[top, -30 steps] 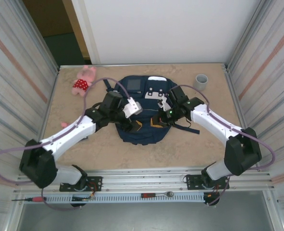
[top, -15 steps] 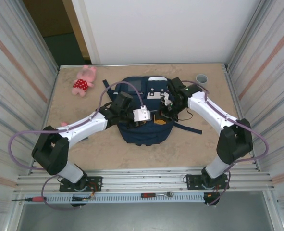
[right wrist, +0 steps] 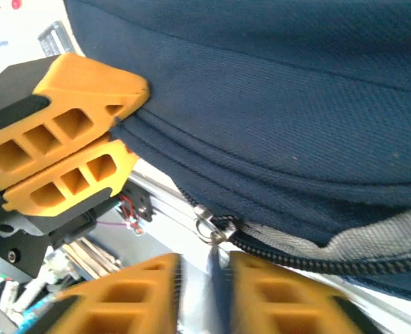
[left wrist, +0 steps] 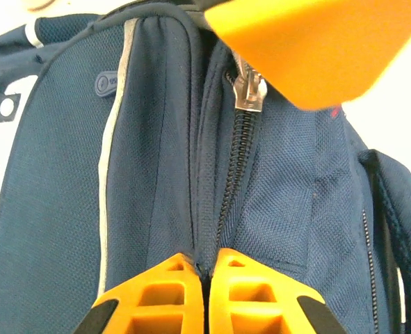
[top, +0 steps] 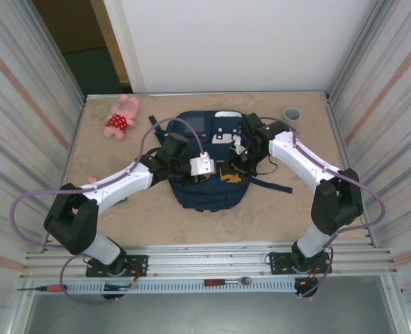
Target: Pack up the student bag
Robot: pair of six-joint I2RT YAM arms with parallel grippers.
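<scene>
Student bag: navy woven cloth, matt, coarse grain plain at close range. Piping stripe on it: pale grey, smoother.
Zip teeth: dark, dull. Zip pull: bright metal, glossy.
Left end effector, right end effector: orange plastic, matt, moulded with open cells.
Tabletop: beige, mottled stone look, smooth.
Soft toy: pink plush, fuzzy.
Cup: grey, matt.
Side walls: ribbed sheet metal, dull sheen.
</scene>
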